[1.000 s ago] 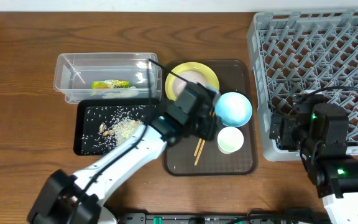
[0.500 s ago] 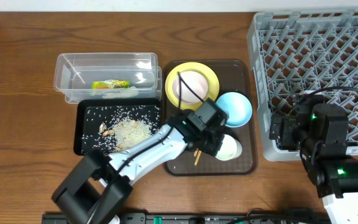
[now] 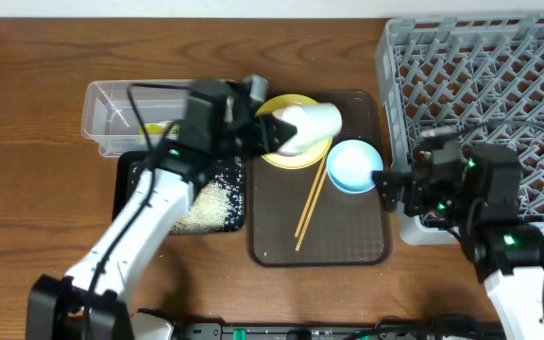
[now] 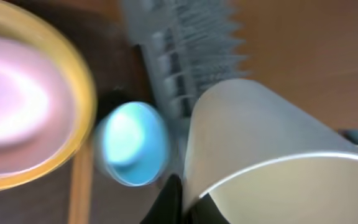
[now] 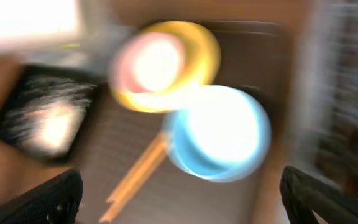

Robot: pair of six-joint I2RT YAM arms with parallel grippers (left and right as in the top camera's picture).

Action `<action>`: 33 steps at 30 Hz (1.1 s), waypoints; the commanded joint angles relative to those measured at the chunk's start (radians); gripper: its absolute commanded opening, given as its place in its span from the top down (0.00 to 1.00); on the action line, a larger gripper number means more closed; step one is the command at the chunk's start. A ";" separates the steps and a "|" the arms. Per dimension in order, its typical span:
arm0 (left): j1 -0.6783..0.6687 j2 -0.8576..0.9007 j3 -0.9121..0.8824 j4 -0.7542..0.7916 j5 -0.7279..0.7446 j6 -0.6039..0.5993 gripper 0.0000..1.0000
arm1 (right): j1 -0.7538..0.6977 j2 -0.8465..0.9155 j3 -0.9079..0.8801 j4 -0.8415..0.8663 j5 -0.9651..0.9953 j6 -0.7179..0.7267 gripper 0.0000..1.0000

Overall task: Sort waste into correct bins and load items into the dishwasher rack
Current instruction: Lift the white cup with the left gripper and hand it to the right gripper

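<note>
**Wood table, cup aloft, rack waiting on the right**

Brown wood table (image 3: pixel 26 57) lies under everything in the overhead view. We see the left gripper (image 3: pixel 274 132) closed on the pale cup (image 3: pixel 308 123), which is tipped on its side in the air above the yellow plate (image 3: pixel 296 156). The blue bowl (image 3: pixel 352 165) and the chopsticks (image 3: pixel 310 198) lie on the brown tray (image 3: pixel 338 241). The grey rack (image 3: pixel 480 66) fills the right side. At the left sit the clear tub (image 3: pixel 111 99), with the wrapper (image 3: pixel 154 129) partly hidden by the arm, and the black tray-bin (image 3: pixel 132 184) with rice (image 3: pixel 208 203).

We judge the step in hand to be handing the cup to the right gripper. To do it well we would lift first, cross above the blue bowl rather than beside it, and let go only once the right gripper holds the cup. The right gripper (image 3: pixel 387 179) hovers just beside the bowl, between it and the rack's near wall, so the cup has only a short way to go.

The left wrist view is blurred. The cup (image 4: pixel 272 143) fills its right half, and a dark shape we take for a finger (image 4: pixel 169 199) lies against its side; we cannot see the other finger. The plate rim with a pinkish white bowl (image 4: pixel 17 106) inside it shows at the left.

The right wrist view is also blurred. The fingers (image 5: pixel 42 199) stand at the lower corners, spread wide with nothing between them. The blue bowl lies ahead, and the rack wall edges the right.
</note>
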 commanded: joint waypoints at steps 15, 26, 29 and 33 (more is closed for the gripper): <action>-0.027 0.057 0.005 0.076 0.582 -0.167 0.94 | 0.005 0.341 0.014 0.733 -0.955 0.086 0.03; -0.034 0.057 0.005 0.076 0.578 -0.167 0.94 | 0.005 0.341 0.014 0.805 -0.983 0.112 0.49; -0.034 0.057 0.005 0.076 0.575 -0.161 0.83 | 0.005 0.341 0.014 0.805 -0.982 0.112 0.54; -0.034 0.057 0.005 0.024 0.490 -0.019 0.48 | 0.001 0.341 0.014 0.804 -0.929 0.112 0.54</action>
